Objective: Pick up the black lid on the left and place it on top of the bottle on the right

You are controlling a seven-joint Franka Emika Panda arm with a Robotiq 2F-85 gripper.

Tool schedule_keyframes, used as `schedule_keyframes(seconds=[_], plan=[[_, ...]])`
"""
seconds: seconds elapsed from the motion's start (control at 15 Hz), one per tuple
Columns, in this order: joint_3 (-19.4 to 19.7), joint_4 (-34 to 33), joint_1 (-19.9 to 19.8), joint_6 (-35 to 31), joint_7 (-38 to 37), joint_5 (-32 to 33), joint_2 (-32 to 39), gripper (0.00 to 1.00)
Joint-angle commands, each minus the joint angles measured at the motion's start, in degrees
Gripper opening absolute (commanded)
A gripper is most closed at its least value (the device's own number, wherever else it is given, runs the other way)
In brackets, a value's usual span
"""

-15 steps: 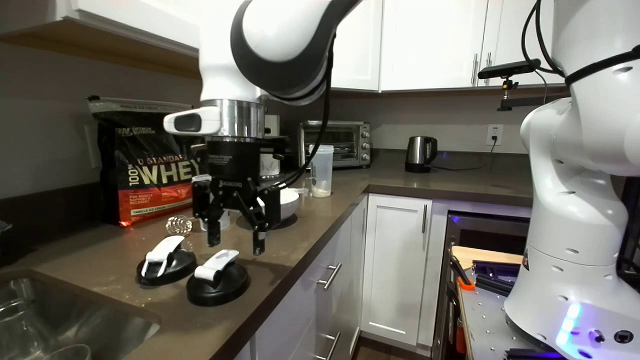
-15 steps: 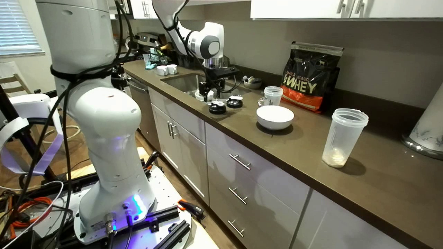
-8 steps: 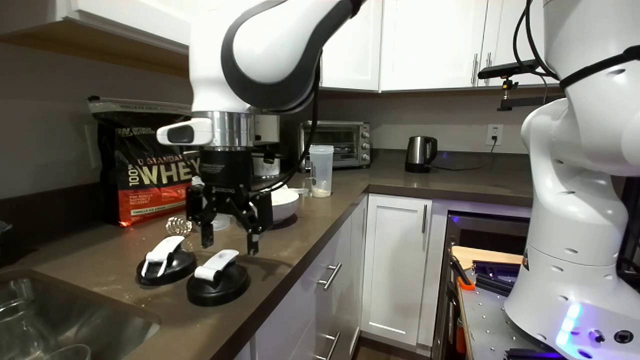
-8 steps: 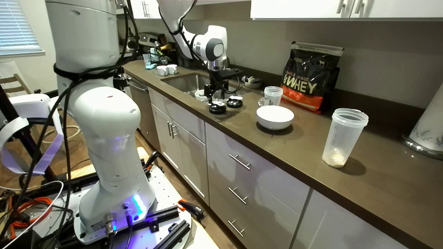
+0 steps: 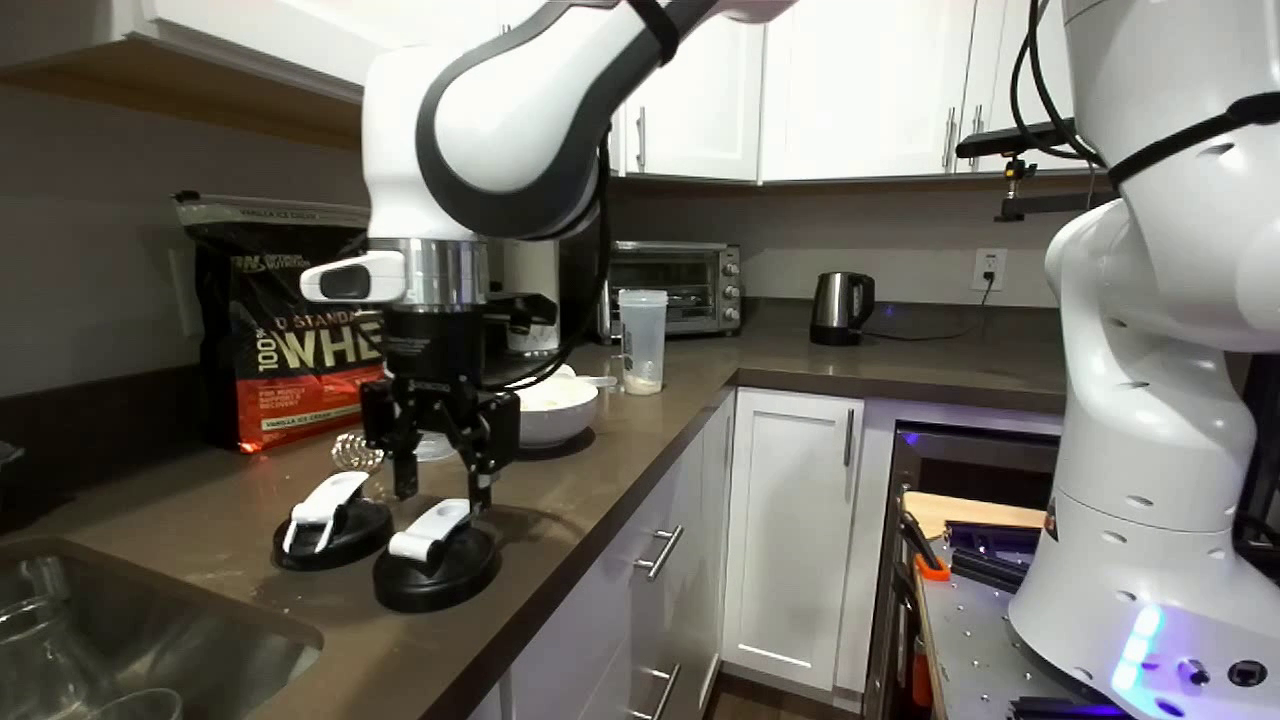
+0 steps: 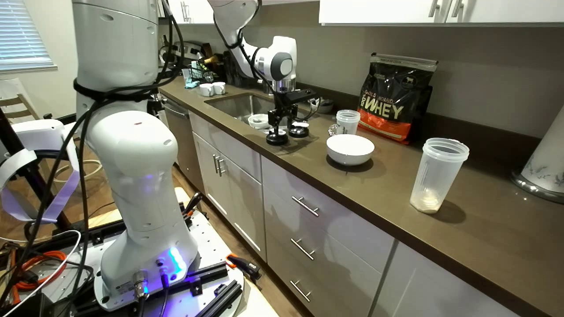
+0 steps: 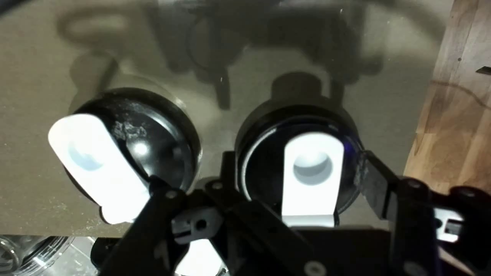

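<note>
Two alike round black lids with white flip caps lie on the counter. One black lid [image 5: 437,583] [image 6: 277,140] [image 7: 264,168] is nearer the counter's front edge; the other black lid [image 5: 345,545] [image 6: 298,132] [image 7: 165,149] lies beside it, toward the wall. My gripper [image 5: 443,497] [image 6: 283,128] [image 7: 296,159] is open and empty, low over the front-edge lid. In the wrist view its fingers appear at either side of that lid; contact is unclear. The bottle [image 5: 643,340] [image 6: 440,171], a tall translucent tumbler with pale powder at its bottom, stands upright and open farther along the counter.
A white bowl [image 5: 556,415] [image 6: 350,149], a shorter clear cup [image 6: 347,123], a wire ball [image 5: 357,452] and a whey bag [image 5: 290,340] [image 6: 394,101] stand between lids and bottle or by the wall. A sink [image 5: 240,650] with glassware is beside the lids. A paper-towel roll [image 6: 546,163] stands past the bottle.
My gripper has moved down and toward the lids, leftward in an exterior view, until it is just above the front-edge lid. It stays open. The lids and bottle have not moved.
</note>
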State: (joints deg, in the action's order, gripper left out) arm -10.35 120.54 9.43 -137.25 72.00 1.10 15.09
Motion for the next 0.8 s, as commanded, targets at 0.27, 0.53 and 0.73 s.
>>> schedule_keyframes(seconds=[0.27,0.53,0.73], plan=[[-0.5,-0.8,-2.0,-0.2,-0.2,0.9,1.1,0.56],[-0.6,-0.7,-2.4,-0.2,-0.3,0.4,1.3,0.64],[-0.6,-0.8,-2.5,-0.1,-0.4,0.4,1.5,0.77]])
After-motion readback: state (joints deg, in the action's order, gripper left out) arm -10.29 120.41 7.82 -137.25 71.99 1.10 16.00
